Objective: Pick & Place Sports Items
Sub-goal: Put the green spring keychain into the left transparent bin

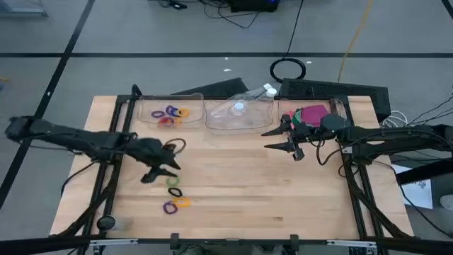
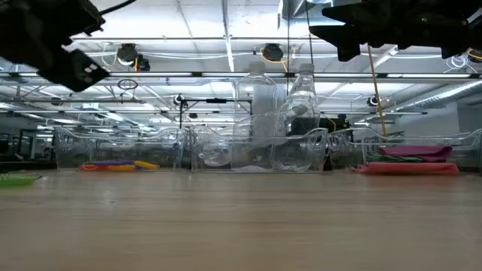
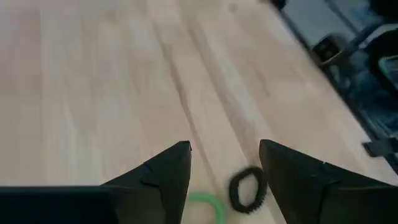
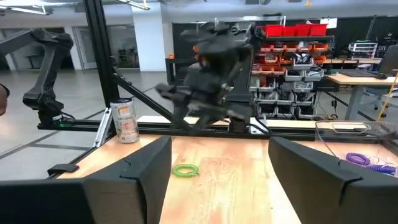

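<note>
Pale wooden table [image 1: 233,184] under both arms, three clear trays along far edge. No legible writing anywhere; can [image 4: 125,121] near left edge, label unreadable. Left gripper [image 3: 224,177] hovering near front-left, fingers parted, empty, above black ring [image 3: 247,190] and green ring [image 3: 208,205]. Purple and orange rings [image 1: 177,204] just beyond, toward front edge. Right gripper [image 1: 283,138] open, empty, before right tray [image 1: 338,106] holding pink and green pieces [image 1: 310,113]. More rings [image 1: 170,115] in left tray.
</note>
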Controlling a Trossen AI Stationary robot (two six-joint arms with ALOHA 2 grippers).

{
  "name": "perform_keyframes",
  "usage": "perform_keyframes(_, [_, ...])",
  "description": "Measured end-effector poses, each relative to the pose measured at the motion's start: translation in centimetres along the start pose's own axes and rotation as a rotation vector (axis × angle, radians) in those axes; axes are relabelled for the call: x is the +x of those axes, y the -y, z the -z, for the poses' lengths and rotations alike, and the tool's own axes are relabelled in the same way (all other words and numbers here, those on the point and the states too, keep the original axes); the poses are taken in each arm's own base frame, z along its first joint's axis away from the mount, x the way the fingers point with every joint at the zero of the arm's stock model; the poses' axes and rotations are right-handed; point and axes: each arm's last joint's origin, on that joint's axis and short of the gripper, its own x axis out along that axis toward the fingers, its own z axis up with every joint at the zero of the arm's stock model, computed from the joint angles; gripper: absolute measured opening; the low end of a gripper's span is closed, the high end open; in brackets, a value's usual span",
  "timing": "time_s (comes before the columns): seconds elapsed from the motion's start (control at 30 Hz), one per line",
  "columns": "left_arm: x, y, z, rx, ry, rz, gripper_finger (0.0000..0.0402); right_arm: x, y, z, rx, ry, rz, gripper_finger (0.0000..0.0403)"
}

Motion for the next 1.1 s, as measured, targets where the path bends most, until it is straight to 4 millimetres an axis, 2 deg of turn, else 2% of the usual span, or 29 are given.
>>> perform_keyframes(0.2, [2.7,0.4,1.5,-0.12,-0.193,-0.037,0.0161,0.0,0.1,0.0,-0.002,0.002,0.039,0.0196])
perform_keyframes(0.43, [5.3,-0.5,2.8,-0.212,-0.332,-0.187,0.0161,0.0,0.1,0.0,0.001,0.002,0.049,0.0196])
perform_keyframes(0.63, [6.6,-1.1,4.1,-0.289,-0.441,-0.278,0.0161,0.0,0.1,0.0,0.001,0.003,0.048,0.0196])
perform_keyframes(1.1, [8.6,-1.7,5.6,-0.3,-0.575,-0.272,0.0161,0.0,0.1,0.0,0.001,0.002,0.048,0.0196])
